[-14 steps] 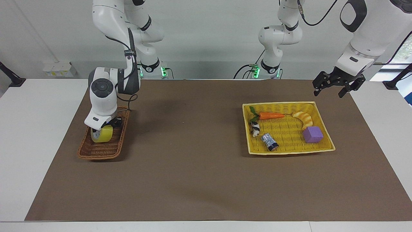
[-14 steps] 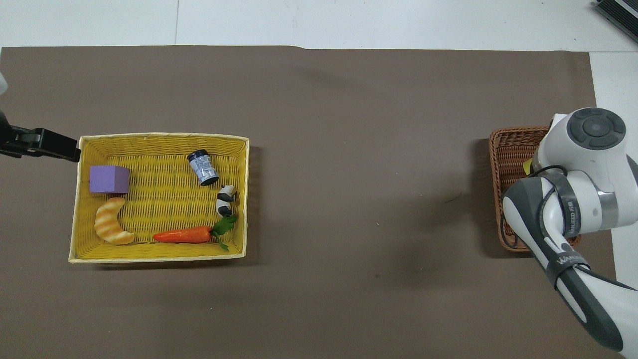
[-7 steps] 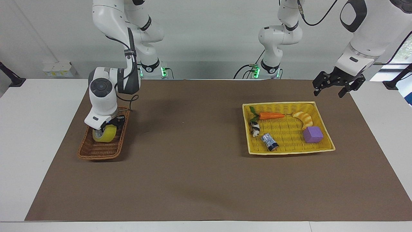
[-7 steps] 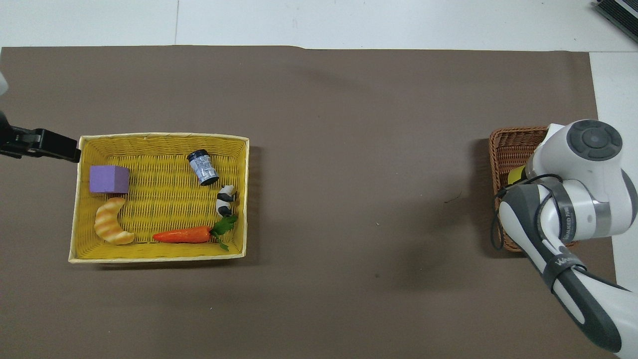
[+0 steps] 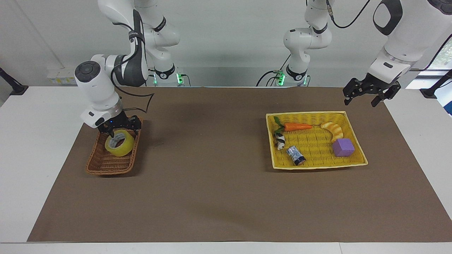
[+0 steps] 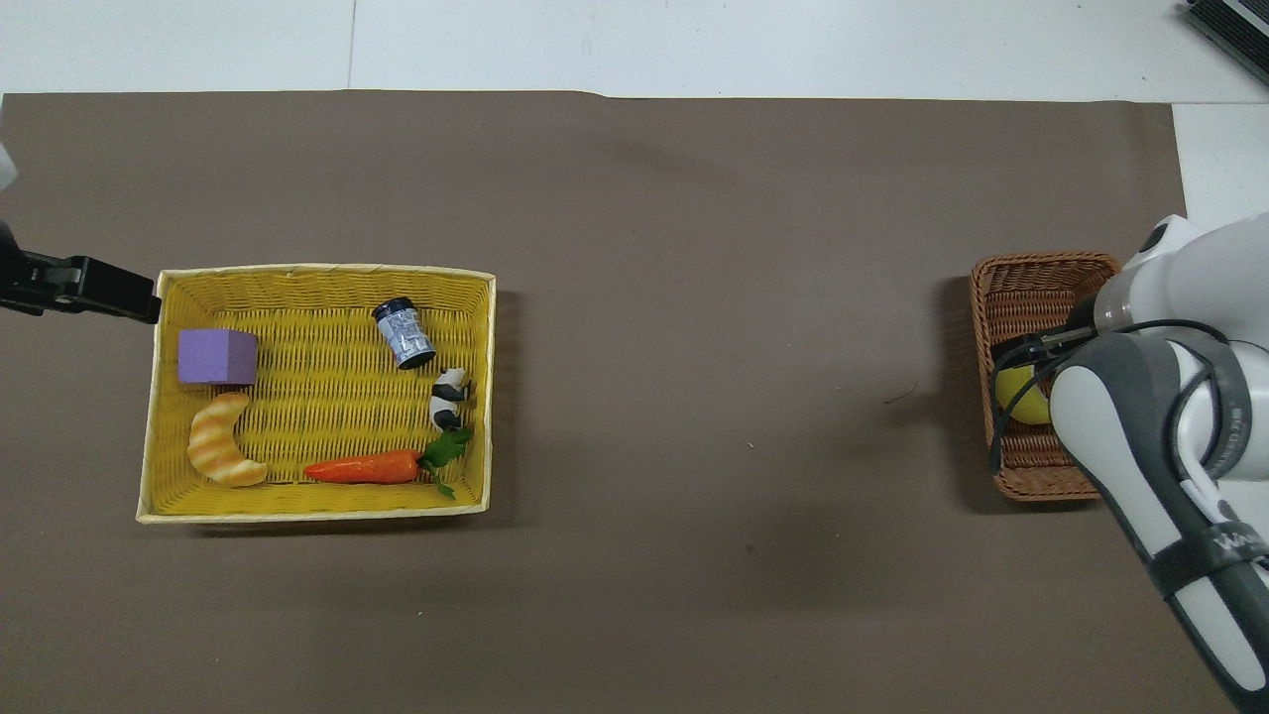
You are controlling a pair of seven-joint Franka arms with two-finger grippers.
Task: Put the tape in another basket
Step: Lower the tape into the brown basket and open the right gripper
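We see a white table [image 5: 21, 148] with a brown mat [image 5: 212, 183] covering most of its top. A plain pale wall [image 5: 226, 42] rises at the robots' end. A white socket strip [image 5: 63, 76] sits low on that wall, and a window [image 5: 445, 53] shows at the frame edge. Lighting is even, shadows soft.

In the overhead view you see only a yellow sliver of the tape [image 6: 1021, 397], because the right arm [image 6: 1140, 436] covers the rest along with much of the brown basket [image 6: 1031, 288]. The left gripper [image 6: 89, 288] is cut off by that view's edge, so you get just its dark fingers. You cannot read the print on the small can [image 5: 296, 155].
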